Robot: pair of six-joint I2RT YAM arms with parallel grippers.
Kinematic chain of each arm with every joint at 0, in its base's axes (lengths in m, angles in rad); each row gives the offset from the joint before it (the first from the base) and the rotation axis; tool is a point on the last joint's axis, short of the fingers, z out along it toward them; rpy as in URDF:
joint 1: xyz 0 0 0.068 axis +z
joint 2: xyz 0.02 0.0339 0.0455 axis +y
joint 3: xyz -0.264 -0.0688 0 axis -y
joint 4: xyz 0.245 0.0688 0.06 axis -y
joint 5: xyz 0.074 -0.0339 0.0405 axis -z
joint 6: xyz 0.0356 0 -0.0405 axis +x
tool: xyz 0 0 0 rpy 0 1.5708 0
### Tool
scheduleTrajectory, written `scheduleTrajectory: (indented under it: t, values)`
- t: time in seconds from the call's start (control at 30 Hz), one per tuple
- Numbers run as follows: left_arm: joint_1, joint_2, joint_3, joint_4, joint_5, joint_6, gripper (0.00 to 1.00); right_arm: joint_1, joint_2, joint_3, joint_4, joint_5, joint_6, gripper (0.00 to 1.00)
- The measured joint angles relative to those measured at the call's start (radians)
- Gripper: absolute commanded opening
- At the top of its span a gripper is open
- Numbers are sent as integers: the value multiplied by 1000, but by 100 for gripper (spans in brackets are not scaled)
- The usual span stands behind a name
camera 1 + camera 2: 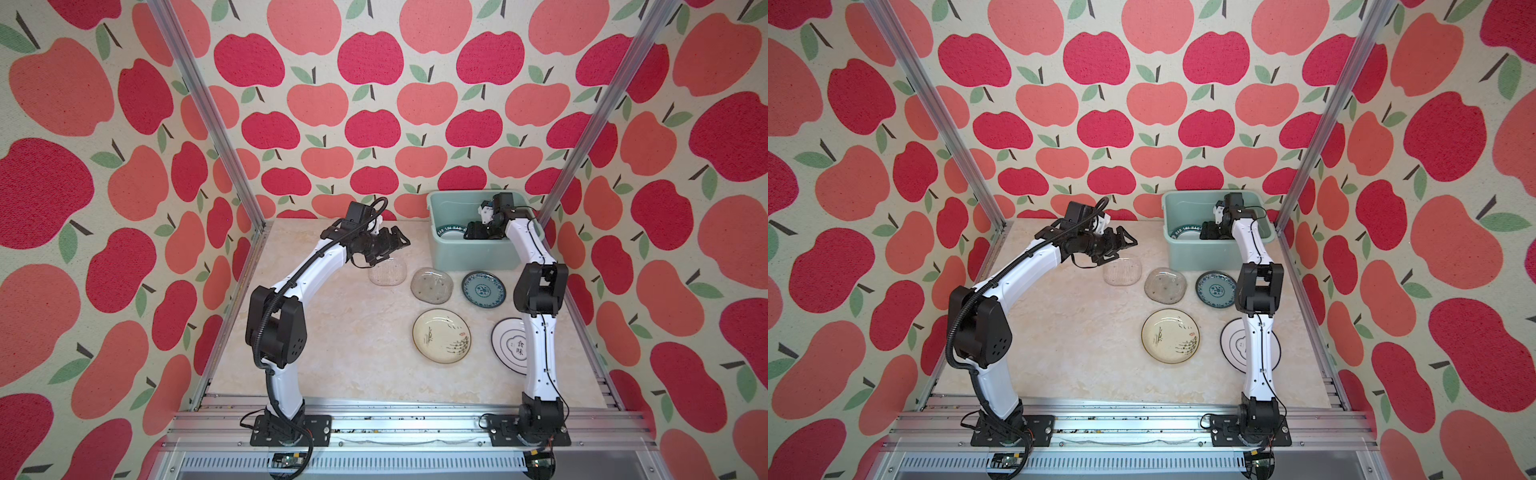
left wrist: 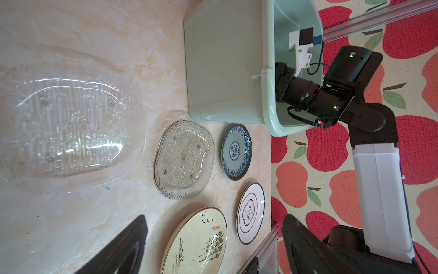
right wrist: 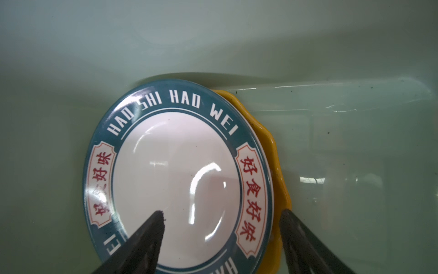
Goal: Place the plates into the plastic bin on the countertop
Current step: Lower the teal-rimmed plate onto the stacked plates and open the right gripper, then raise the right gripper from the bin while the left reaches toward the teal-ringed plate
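The plastic bin stands at the back right of the countertop. Inside it a white plate with a dark lettered rim lies on a yellow scalloped plate. My right gripper is down in the bin, open, its fingers apart over the lettered plate's edge and holding nothing. Two clear glass plates, a teal patterned plate, a cream ink-drawn plate and a white dark-rimmed plate lie on the countertop. My left gripper hovers open above the leftmost glass plate.
Aluminium rails edge the countertop on both sides and along the front. Apple-patterned walls close in on the left, right and back. My right arm crosses over part of the white dark-rimmed plate.
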Motion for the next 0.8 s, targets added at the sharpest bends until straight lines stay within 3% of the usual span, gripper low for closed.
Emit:
scheduleTrajectory:
  t: [0.43, 0.57, 0.8]
  values:
    - [-87, -176, 0, -89, -89, 64, 92, 16, -312, -30, -62, 48, -7, 89]
    - [-148, -202, 11, -127, -119, 67, 92, 11, -497, -183, -72, 67, -7, 89]
    - [-328, -157, 92, -212, -151, 66, 92, -73, -912, -622, -85, 84, 33, 86]
